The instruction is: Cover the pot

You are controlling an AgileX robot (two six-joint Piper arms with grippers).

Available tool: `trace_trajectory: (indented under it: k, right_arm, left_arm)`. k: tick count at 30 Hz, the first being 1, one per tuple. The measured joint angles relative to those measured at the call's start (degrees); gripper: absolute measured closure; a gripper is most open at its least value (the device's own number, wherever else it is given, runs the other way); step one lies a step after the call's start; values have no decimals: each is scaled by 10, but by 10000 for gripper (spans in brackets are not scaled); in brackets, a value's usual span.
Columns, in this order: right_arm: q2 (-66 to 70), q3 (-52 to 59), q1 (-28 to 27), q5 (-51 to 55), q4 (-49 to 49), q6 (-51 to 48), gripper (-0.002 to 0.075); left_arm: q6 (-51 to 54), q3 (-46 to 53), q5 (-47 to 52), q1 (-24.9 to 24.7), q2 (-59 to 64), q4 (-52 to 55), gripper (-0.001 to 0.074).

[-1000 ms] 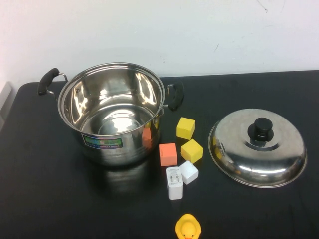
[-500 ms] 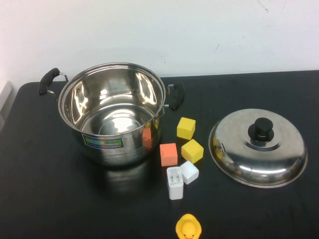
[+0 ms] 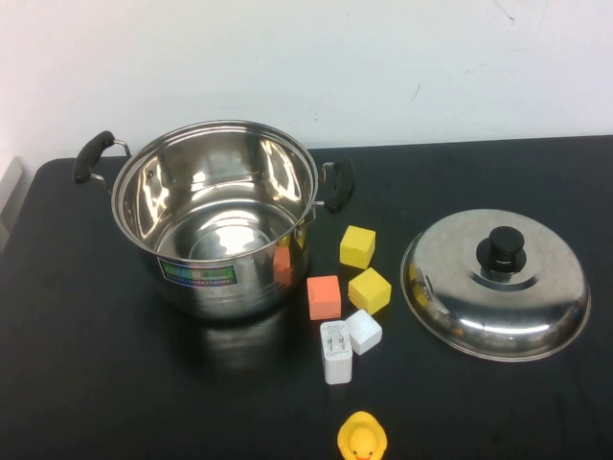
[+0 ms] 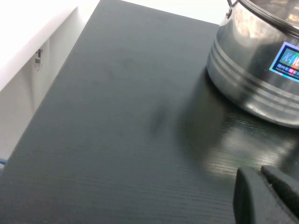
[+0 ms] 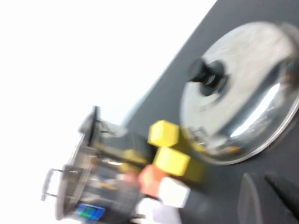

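The jaws are closed on both arms; the left gripper (image 4: 268, 198) and the right gripper (image 5: 271, 198) each show only as dark finger tips at the edge of their own wrist views, and neither appears in the high view. The left gripper sits above bare table near the pot's wall; the right gripper sits near the lid's rim.

The large shiny stainless-steel stockpot (image 3: 218, 222) stands upright and uncovered on the left part of the black table (image 3: 86, 383). It has two black side handles and a green-blue label on its near wall. The domed steel lid with a black knob (image 3: 495, 284) rests on the table, well apart to the pot's right.
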Motion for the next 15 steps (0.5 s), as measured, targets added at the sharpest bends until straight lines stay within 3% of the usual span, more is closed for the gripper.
trace_trajectory:
  k: [15]
  right_arm:
    - [0,0,0,11,63,-201,728]
  left_arm:
    - [3,0,0,0,0,0,736]
